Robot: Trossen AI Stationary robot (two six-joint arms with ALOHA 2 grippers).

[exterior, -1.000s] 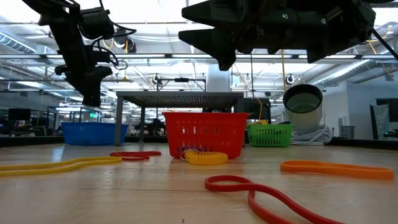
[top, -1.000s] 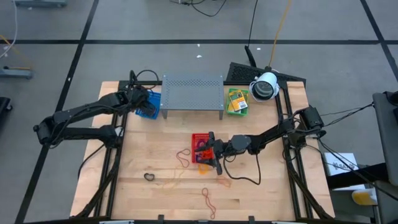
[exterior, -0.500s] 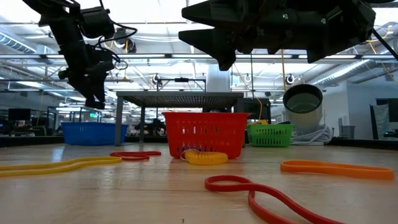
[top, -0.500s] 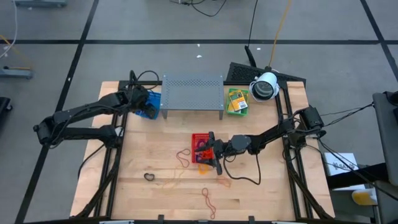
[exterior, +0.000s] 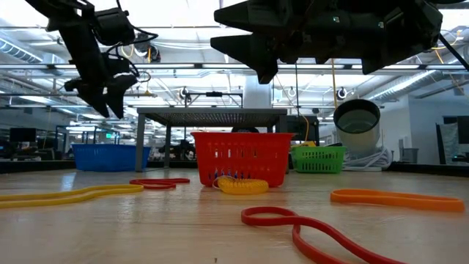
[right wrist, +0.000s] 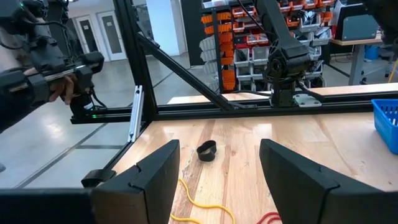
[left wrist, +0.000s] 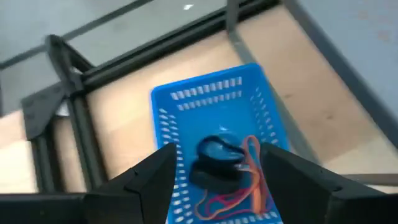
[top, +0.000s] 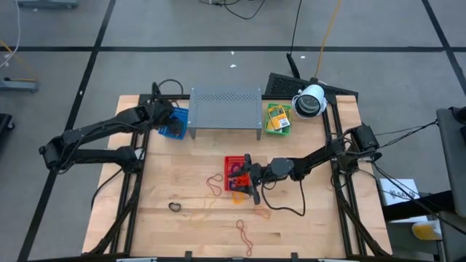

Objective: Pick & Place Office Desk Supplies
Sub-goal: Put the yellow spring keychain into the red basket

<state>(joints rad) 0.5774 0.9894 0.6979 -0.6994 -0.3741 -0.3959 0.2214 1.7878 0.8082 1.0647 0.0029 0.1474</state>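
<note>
Several loops still waiting: counting a black loop (top: 175, 207), a tan band (top: 196, 215), a red band (top: 215, 183), an orange band (top: 262, 212) and a brownish band (top: 244, 234) on the bare wood in front of the grey perforated rack (top: 226, 105), well apart from it.

Hovering the left gripper (top: 166, 116) over the blue basket (top: 177, 131) at the rack's left end, fingers spread wide and gripping nothing. Seeing a black loop (left wrist: 214, 152) and an orange band (left wrist: 254, 168) already lying inside that basket.

Hanging the right gripper (top: 244, 178) at the red basket (top: 233, 161), just in front of the rack, fingers apart and carrying nothing.

Finding the yellow-and-green packets (top: 277, 116) in the green basket (top: 266, 124) at the rack's right end.

Judging the job as partly done: packets apparently sorted, some bands binned, and the scattered loops in front of the rack remaining to be picked up.
</note>
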